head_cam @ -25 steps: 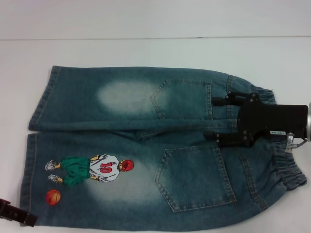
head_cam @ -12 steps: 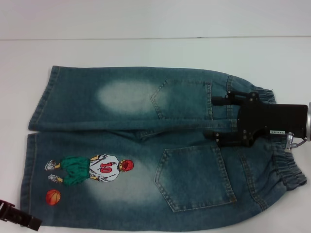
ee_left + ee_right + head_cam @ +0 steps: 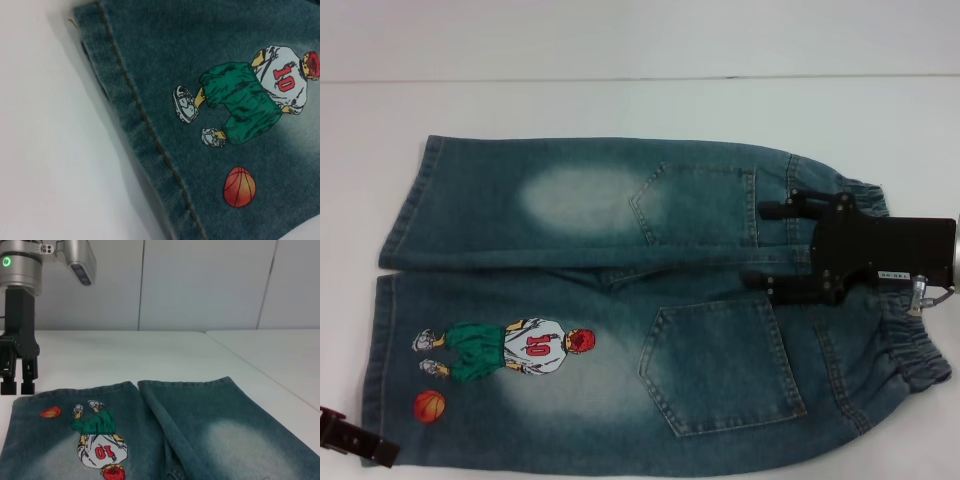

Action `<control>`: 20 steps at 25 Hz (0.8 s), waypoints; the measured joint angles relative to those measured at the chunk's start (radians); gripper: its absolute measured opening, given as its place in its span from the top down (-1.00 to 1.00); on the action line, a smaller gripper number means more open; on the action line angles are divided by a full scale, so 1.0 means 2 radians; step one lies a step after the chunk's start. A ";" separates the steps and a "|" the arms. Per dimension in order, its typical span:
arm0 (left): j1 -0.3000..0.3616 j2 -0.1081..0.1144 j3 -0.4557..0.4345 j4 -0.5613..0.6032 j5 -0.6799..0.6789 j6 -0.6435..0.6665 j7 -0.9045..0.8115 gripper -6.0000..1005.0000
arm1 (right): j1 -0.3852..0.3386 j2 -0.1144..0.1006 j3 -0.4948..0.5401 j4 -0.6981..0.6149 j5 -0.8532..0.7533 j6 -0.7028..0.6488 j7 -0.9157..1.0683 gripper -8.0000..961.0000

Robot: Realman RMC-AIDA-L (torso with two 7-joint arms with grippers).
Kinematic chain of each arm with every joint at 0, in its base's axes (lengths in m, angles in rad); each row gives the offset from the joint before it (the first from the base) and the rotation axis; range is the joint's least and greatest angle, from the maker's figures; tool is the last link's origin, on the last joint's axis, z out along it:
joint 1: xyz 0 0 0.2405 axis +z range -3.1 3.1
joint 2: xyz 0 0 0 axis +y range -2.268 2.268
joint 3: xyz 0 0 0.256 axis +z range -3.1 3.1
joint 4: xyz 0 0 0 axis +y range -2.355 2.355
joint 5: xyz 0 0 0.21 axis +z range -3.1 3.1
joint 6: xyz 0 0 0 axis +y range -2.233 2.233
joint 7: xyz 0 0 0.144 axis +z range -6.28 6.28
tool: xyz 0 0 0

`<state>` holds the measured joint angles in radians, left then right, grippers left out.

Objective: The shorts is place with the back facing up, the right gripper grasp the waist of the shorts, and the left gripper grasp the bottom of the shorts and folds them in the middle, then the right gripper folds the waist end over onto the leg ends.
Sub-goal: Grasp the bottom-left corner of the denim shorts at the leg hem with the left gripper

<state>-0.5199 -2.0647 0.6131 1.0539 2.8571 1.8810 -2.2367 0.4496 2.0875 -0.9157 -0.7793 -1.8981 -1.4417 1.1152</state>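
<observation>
The denim shorts lie flat with the back pockets up, the elastic waist at the right and the leg hems at the left. A basketball-player print is on the near leg. My right gripper hovers open over the middle of the waist end, one finger above each half. My left gripper sits at the near-left hem corner. The right wrist view shows the left gripper just above that corner, open and holding nothing. The hem and print fill the left wrist view.
The shorts rest on a white table with bare surface behind them and to the left. A pale wall stands behind the table's far edge.
The left gripper dipped a little at the near-left corner and came back. The right gripper and the shorts stay almost where they were.
</observation>
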 joint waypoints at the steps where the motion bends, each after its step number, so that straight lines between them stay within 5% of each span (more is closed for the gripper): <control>1: 0.000 0.000 0.002 -0.001 0.000 0.000 0.000 -0.59 | 0.000 0.000 0.000 0.000 0.000 0.000 0.000 -0.83; 20: -0.002 -0.007 0.017 -0.004 0.000 0.002 -0.001 -0.59 | 0.001 0.001 0.000 0.000 0.000 -0.003 0.000 -0.83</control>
<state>-0.5242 -2.0782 0.6465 1.0468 2.8570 1.8850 -2.2392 0.4520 2.0894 -0.9157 -0.7787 -1.8974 -1.4480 1.1152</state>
